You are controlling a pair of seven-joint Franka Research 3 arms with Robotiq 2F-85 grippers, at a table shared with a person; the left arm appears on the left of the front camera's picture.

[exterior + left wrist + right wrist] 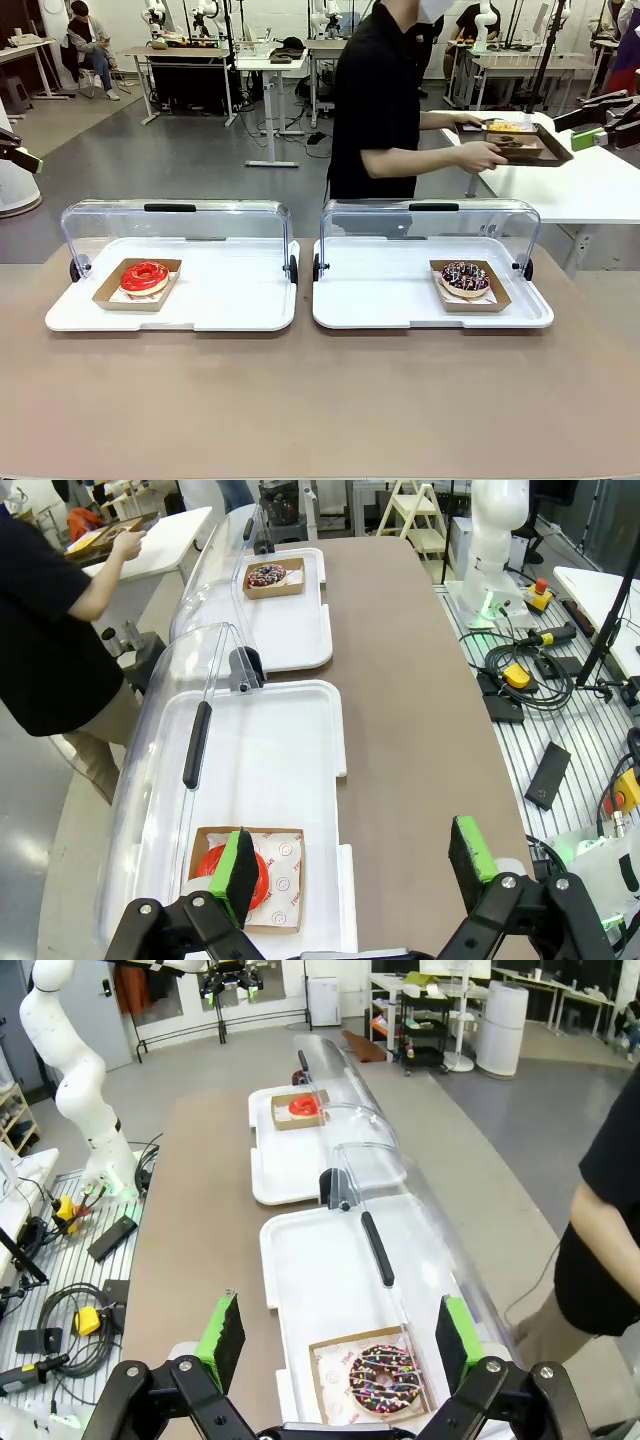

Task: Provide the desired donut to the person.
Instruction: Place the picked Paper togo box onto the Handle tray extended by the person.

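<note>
A red-glazed donut [145, 277] lies in a cardboard tray on the left white tray [230, 300]. A chocolate sprinkled donut [465, 279] lies in its own cardboard tray on the right white tray [380, 300]. The person [380, 100] in a black shirt stands beyond the table, turned right, holding a dark brown tray [530, 145]. My left gripper [355, 865] hangs open high off to the left of the red donut [268, 878], holding nothing. My right gripper [338, 1345] hangs open off to the right of the sprinkled donut [385, 1378]. Both grippers sit at the front view's edges, left [22, 155] and right [592, 122].
Both clear lids [175, 225] [430, 220] stand raised at the back of the trays. A white side table [590, 185] stands far right behind the person. The brown tabletop [320, 400] is bare in front of the trays. Cables and boxes [520, 670] lie on the robot's side.
</note>
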